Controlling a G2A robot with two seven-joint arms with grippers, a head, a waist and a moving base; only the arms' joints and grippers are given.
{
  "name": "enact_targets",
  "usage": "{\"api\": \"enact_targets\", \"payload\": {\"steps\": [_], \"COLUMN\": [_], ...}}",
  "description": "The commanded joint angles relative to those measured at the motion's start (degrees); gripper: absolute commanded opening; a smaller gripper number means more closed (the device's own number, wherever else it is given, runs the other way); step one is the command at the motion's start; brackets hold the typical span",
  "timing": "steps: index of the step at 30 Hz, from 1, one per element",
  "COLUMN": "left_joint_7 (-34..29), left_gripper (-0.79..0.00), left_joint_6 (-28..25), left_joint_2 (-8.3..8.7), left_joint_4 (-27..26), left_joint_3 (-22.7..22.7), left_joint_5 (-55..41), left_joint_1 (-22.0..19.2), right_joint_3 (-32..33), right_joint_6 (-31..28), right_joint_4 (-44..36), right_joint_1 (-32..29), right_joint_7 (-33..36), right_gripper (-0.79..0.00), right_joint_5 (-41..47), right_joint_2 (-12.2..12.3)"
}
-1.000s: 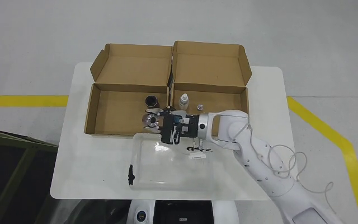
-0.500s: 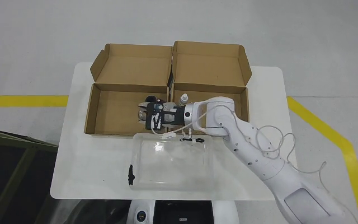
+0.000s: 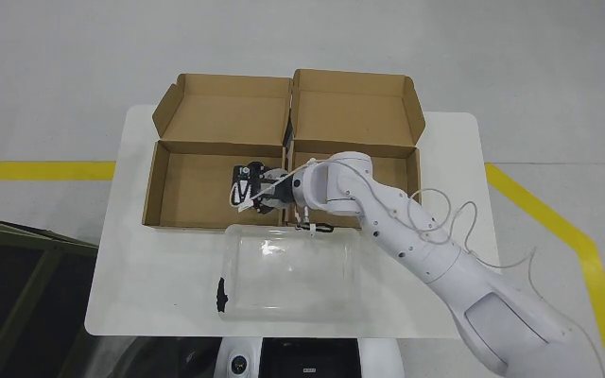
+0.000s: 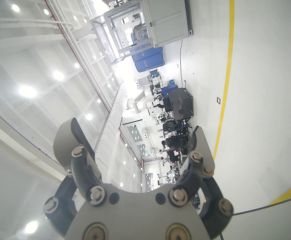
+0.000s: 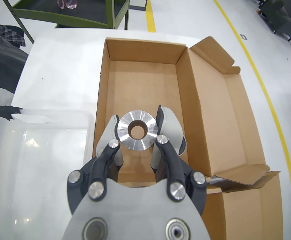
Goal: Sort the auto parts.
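My right gripper (image 5: pixel 137 124) is shut on a silver metal disc (image 5: pixel 137 134) with a round hole in its middle. It holds the disc well above the brown floor of the left cardboard box (image 5: pixel 141 84), near the box's right end. From above, the same gripper (image 3: pixel 248 187) sits over the left cardboard box (image 3: pixel 189 189), with the arm crossing the right cardboard box (image 3: pixel 413 161). My left gripper (image 4: pixel 135 127) is open with nothing between its fingers and points about level into the room.
A clear plastic tray (image 3: pixel 284 274) lies on the white table in front of the boxes, with a small black piece (image 3: pixel 220 295) at its left rim. Both box lids stand open at the back. A green rack (image 5: pixel 68 13) stands beyond the table.
The right arm has swung left with the disc, which is still above the left box.
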Motion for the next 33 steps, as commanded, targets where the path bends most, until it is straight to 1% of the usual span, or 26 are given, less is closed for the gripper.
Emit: {"api": "enact_targets", "payload": {"steps": [1,8,15,23,33], "left_joint_7": [0.00,0.00,0.00,0.00,0.00], "left_gripper": [0.000,0.000,0.000,0.000,0.000], "left_joint_6": [0.00,0.00,0.00,0.00,0.00], "left_joint_2": [0.00,0.00,0.00,0.00,0.00], "left_joint_4": [0.00,0.00,0.00,0.00,0.00], "left_joint_3": [0.00,0.00,0.00,0.00,0.00], "left_joint_5": [0.00,0.00,0.00,0.00,0.00], "left_joint_1": [0.00,0.00,0.00,0.00,0.00], "right_joint_3": [-0.70,-3.52,-5.34,-6.27,-7.18], "right_joint_6": [0.20,1.00,1.22,0.91,0.37], "right_joint_4": [1.79,7.80,12.51,16.20,18.78], "right_joint_1": [0.94,3.51,5.18,6.04,6.02], "right_joint_7": [1.12,2.66,2.36,2.15,3.16], "right_gripper": [-0.785,-0.785,-0.785,-0.785,-0.785], "right_joint_5": [1.13,2.80,2.90,2.41,1.61], "right_joint_2": [-0.62,-3.02,-5.01,-6.53,-7.94]}}
